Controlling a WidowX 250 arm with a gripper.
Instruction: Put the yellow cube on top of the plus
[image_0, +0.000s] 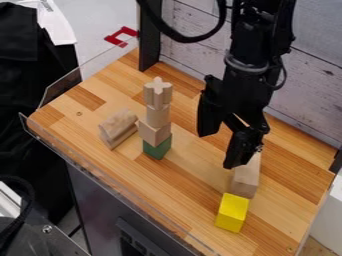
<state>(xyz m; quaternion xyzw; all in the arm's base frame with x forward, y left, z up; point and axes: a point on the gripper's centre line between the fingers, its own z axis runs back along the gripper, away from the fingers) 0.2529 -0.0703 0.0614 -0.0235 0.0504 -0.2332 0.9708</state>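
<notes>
Camera view: A two-finger gripper (218, 151) hangs, fingers spread, right of the block tower (157, 116) crowned by a wooden plus (158, 93); the yellow cube (232, 213) sits tabletop, lower right of the tower.

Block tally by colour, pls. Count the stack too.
Yellow: 1 (cube)
Green: 1 (stack's bottom block)
Bare wood: 5 (plus, block under it, next one down, block beside the stack, block by the yellow cube)
Total: 7
</notes>
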